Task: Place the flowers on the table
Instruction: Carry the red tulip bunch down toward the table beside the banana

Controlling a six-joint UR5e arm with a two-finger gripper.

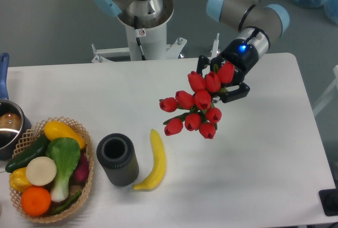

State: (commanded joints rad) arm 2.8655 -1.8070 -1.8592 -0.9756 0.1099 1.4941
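The pincer is clamped on the flowers, its black fingers visible on either side of the bunch near the stem end, though the stems themselves are mostly hidden behind the red buds. The table is the biggest thing in view, white and wide, and the flowers seem to hang above its right-centre part rather than rest on it; from this high view I cannot tell how far off the surface they are. The buds fan out from the pincer down and to the left in the picture, toward the middle of the table. To my judgement the carrying step is in hand and the setting-down is not yet done. The next move calls for lowering the bunch onto bare tabletop and then opening the fingers, keeping off the other things. Those lie well to the left: a basket of vegetables near the table's edge, then a dark cup, then a banana nearest the flowers but apart from them.
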